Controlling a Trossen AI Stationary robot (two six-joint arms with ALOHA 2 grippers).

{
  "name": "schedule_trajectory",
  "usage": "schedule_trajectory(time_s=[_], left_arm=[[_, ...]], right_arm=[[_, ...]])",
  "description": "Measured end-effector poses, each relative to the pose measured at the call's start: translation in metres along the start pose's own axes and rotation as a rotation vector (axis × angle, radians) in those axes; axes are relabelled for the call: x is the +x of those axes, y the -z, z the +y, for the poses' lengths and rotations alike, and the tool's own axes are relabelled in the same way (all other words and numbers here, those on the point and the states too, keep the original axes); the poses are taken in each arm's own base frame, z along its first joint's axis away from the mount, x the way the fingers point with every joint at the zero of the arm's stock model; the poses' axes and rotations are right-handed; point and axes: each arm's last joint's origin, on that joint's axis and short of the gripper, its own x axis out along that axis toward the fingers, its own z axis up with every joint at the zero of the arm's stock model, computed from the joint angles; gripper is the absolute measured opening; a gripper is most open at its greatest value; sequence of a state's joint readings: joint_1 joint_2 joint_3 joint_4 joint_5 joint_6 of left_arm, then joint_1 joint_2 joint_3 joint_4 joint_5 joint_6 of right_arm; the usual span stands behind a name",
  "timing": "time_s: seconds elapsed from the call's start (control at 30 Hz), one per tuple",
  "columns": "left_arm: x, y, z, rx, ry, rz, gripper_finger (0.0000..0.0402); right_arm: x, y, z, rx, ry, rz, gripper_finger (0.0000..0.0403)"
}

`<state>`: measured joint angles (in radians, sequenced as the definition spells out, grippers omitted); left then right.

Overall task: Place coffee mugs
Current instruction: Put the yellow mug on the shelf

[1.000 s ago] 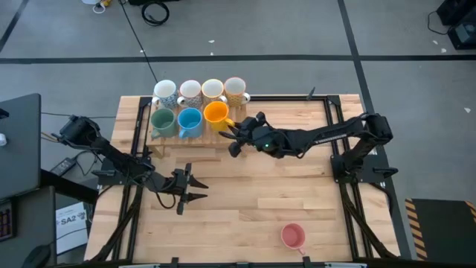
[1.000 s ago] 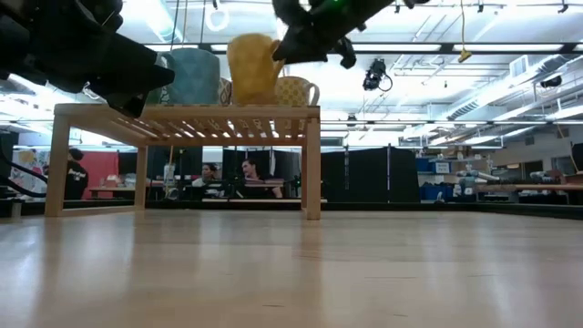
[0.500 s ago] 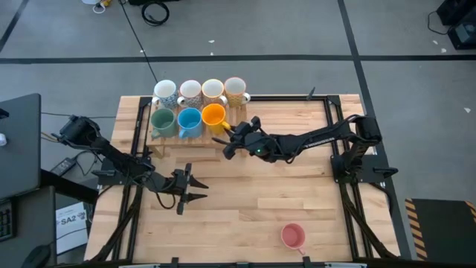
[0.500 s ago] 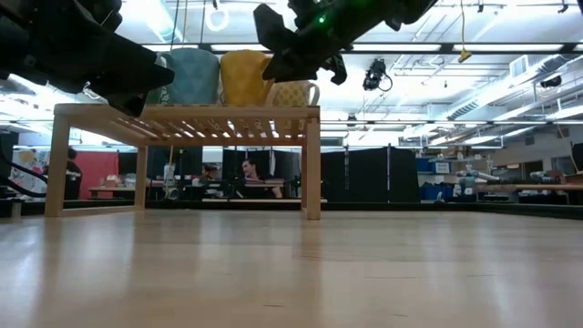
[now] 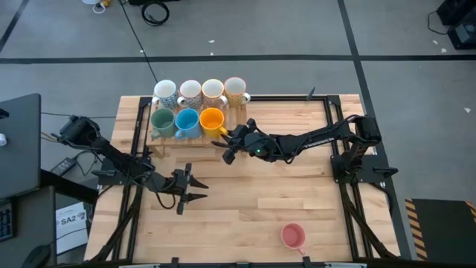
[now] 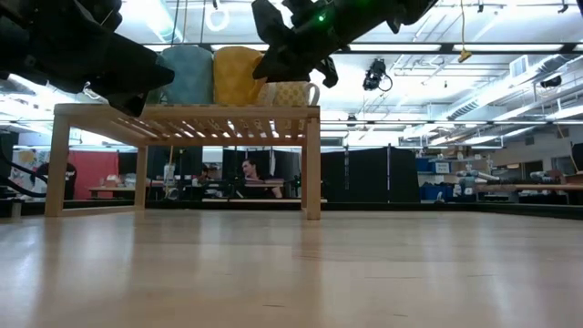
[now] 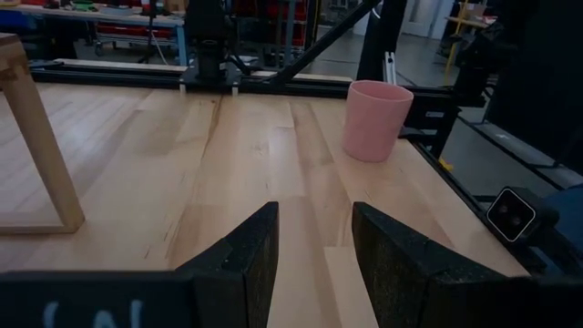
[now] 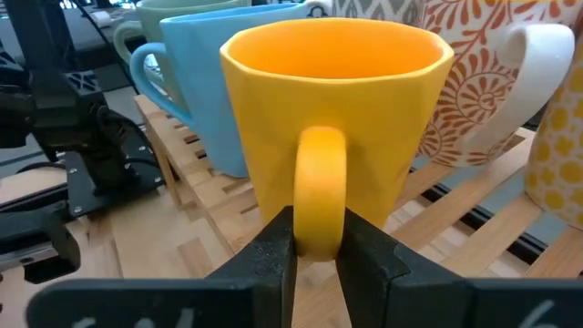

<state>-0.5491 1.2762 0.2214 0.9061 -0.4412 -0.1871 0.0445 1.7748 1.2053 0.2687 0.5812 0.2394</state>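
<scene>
Inspection of mug placement, taken against the slatted wooden rack (image 5: 195,132) as the reference.

Seven mugs stand on the rack. The far row holds four white or patterned mugs (image 5: 200,91); the near row holds the green mug (image 5: 162,120), the blue mug (image 5: 189,119) and the orange mug (image 5: 213,118), side by side and upright.

The right gripper (image 5: 230,140) is at the rack's near edge, directly beside the orange mug. In the right wrist view its fingers sit on either side of that mug's handle (image 8: 319,187), close against it (whether they grip firmly or are loosening cannot be told). The mug's base appears to rest on the slats, so this placement is judged nearly complete, pending release.

One mug is outstanding: the pink mug (image 5: 293,236) stands alone on the table (image 5: 297,186), well apart from the rack, toward the table's near edge.

The left gripper (image 5: 192,188) waits over the table in front of the rack, jaws parted and holding nothing; the left wrist view confirms the gap.

Judgement: seven of eight placed, one to fetch.
</scene>
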Motion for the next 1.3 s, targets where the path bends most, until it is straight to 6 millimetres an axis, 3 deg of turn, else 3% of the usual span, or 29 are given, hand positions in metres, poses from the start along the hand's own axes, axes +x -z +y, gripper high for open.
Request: schedule_trajectory(time_s=[0.5, 1.03, 1.3], left_arm=[[0.0, 0.0, 0.0, -0.001, 0.0, 0.0, 0.0148], [0.0, 0.0, 0.0, -0.004, 0.0, 0.0, 0.0148], [0.0, 0.0, 0.0, -0.004, 0.0, 0.0, 0.0148]], right_arm=[[0.0018, -0.001, -0.0039, -0.104, 0.039, -0.006, 0.0077], [0.0044, -0.0016, -0.007, -0.099, 0.014, 0.0, 0.0078], [0.0043, -0.0012, -0.0062, -0.099, -0.013, 0.006, 0.0113]])
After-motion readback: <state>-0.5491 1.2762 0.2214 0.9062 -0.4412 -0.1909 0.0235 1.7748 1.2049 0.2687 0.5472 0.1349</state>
